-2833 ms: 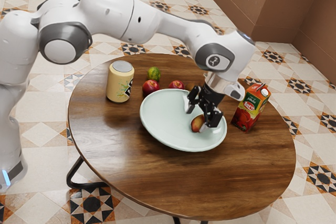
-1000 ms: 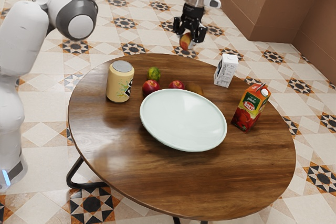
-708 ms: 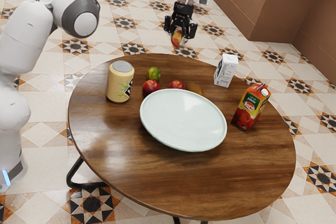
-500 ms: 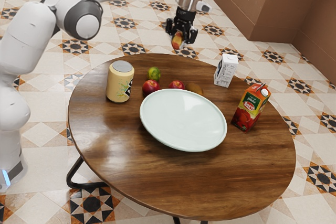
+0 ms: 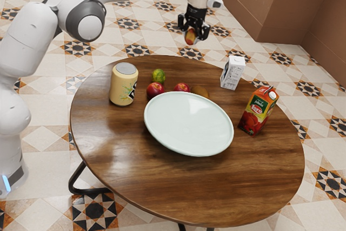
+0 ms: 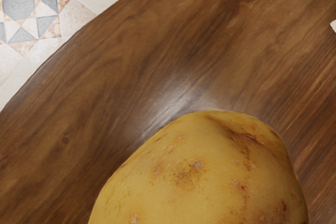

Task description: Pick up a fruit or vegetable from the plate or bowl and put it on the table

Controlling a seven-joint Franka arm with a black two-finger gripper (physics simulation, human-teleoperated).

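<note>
1. Currently, the arm reaches in from the exterior view's left, raised high, its hand pointing downward.
2. The round wooden table lies below, its surface and curved edge visible past the held mango in the wrist view.
3. On it sits the pale plate.
4. The gripper hangs well above the tabletop, fingers clamped on the mango.
5. The yellow can, red juice carton and white carton stand upright around the plate.
6. The red-and-yellow mango is between the fingertips, its lower part protruding below them, off the plate and in the air.
7. Two red apples lie near the plate's rim.
</note>
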